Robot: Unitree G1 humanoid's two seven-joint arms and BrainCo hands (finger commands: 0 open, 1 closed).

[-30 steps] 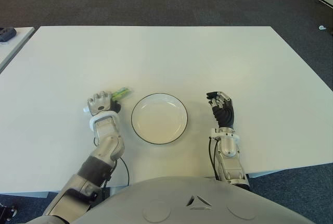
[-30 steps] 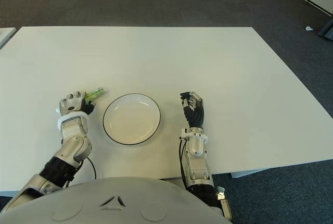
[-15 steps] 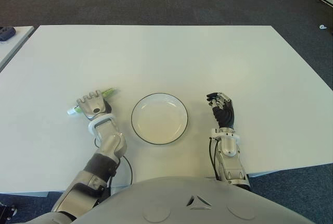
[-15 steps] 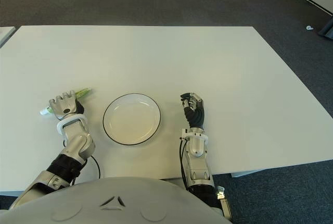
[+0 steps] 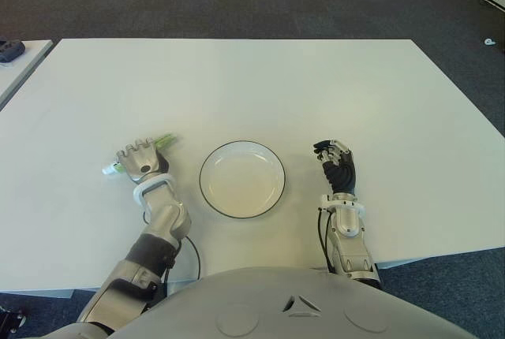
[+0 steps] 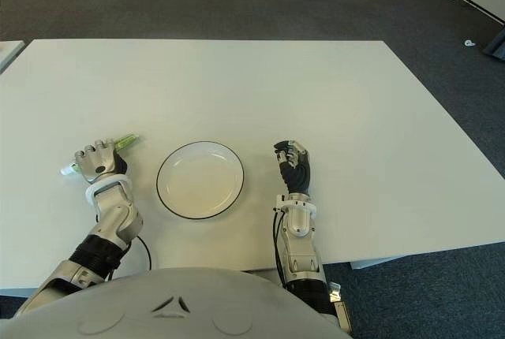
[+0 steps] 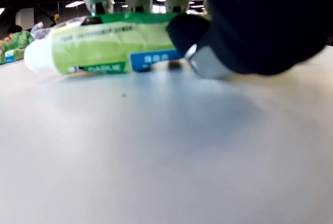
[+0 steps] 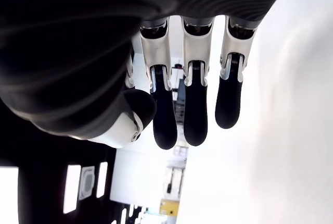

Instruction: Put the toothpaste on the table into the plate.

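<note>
Silver-grey arms, black-fingered robot hand (image 5: 338, 167)

Office or lab: grey carpet tiles (image 5: 237, 0), white table (image 5: 237, 79).

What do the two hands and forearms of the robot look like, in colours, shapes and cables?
The left hand has silver-grey knuckles and dark parts, with a white ring at the wrist. The right hand has black ribbed fingers with silver-white joint covers and rounded black tips, and a white wrist ring too. Both forearms are silver-grey and rounded, darker near the elbow, each with a thin black cable looping beside it.
</note>
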